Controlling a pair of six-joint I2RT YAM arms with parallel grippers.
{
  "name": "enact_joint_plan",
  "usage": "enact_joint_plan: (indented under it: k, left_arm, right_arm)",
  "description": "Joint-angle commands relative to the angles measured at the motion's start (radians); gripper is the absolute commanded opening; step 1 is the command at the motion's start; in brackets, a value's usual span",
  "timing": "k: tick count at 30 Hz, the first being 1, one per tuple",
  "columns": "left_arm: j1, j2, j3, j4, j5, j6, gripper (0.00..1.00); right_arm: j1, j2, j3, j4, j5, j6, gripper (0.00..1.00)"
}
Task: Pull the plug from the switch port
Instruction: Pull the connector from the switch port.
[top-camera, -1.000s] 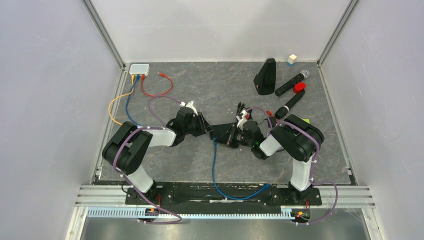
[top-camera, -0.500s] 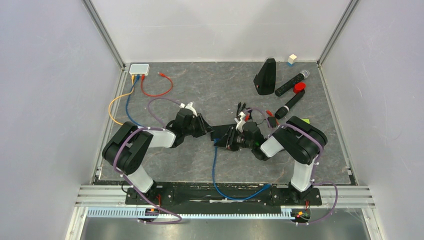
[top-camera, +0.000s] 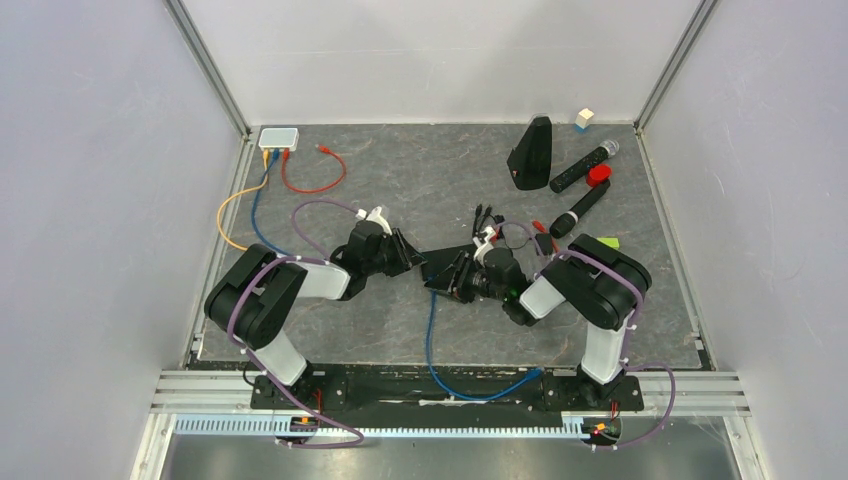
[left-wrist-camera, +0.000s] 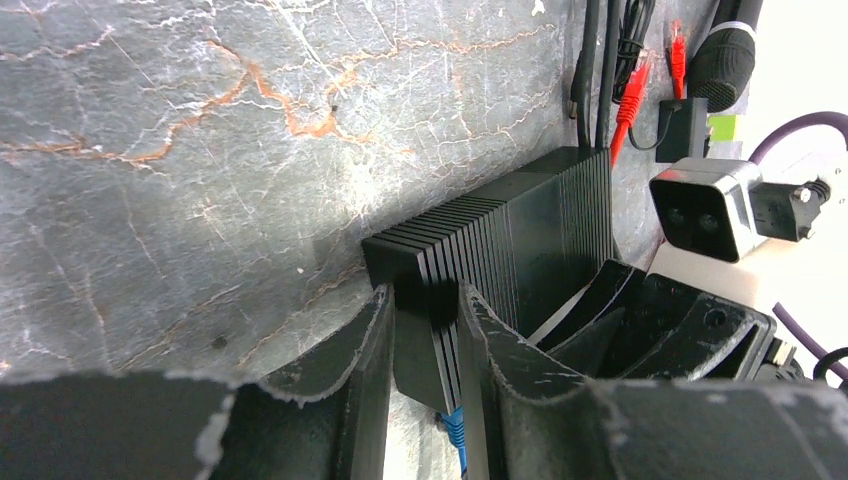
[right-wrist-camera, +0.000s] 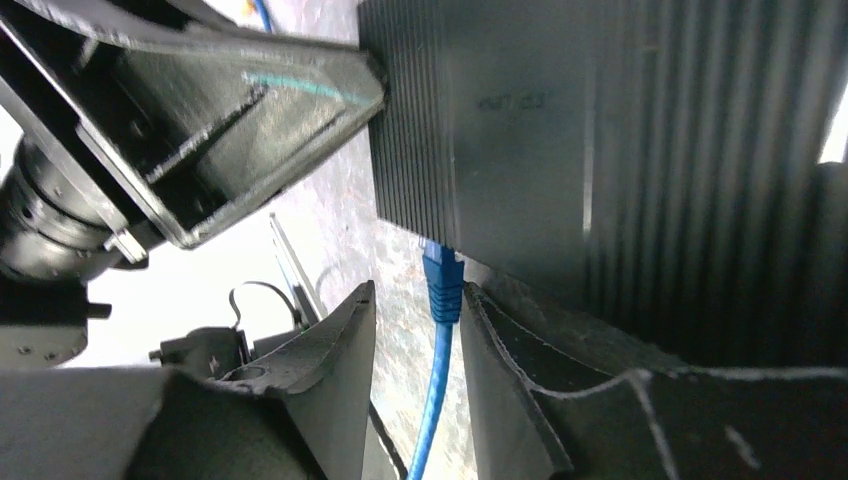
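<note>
Both arms are folded down low, elbows out, wrists pointing in at each other. Left gripper (left-wrist-camera: 425, 300) is pinched tight on a corner of the switch (left-wrist-camera: 520, 230). Right gripper (right-wrist-camera: 415, 300) sits with fingers parted either side of the plug (right-wrist-camera: 441, 280), not squeezing.

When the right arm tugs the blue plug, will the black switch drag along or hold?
Likely holds: the left gripper pinches the switch at one end, though it may pivot there. Its ribbed casing looks rigid. The blue cable trails in loose curves, so probably floppy.
</note>
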Motion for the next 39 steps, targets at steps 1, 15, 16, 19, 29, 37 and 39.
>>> enact_joint_plan:
  k: [1, 15, 16, 19, 29, 37, 39]
  left_arm:
    - [-0.003, 0.036, -0.053, -0.179, -0.032, 0.016, 0.34]
    - [-0.002, 0.053, -0.045, -0.172, -0.02, 0.017, 0.33]
    - [-0.002, 0.054, -0.045, -0.173, -0.019, 0.017, 0.33]
    - [-0.002, 0.055, -0.042, -0.174, -0.018, 0.019, 0.33]
    - [-0.002, 0.054, -0.034, -0.185, -0.017, 0.023, 0.33]
    - [0.0, 0.058, -0.006, -0.194, -0.034, 0.012, 0.33]
    - [0.003, 0.065, 0.005, -0.187, -0.035, -0.002, 0.33]
  right_arm:
    - [-0.024, 0.058, -0.049, -0.087, 0.187, 0.16, 0.4]
    - [-0.029, 0.133, -0.047, 0.085, 0.199, 0.263, 0.34]
    - [-0.03, 0.135, -0.043, 0.084, 0.198, 0.266, 0.34]
    - [-0.029, 0.138, -0.03, 0.067, 0.197, 0.26, 0.33]
    - [-0.035, 0.149, -0.003, 0.047, 0.18, 0.235, 0.08]
    - [-0.037, 0.164, 0.169, -0.317, -0.067, -0.063, 0.0]
    - [-0.028, 0.167, 0.143, -0.338, -0.137, -0.107, 0.0]
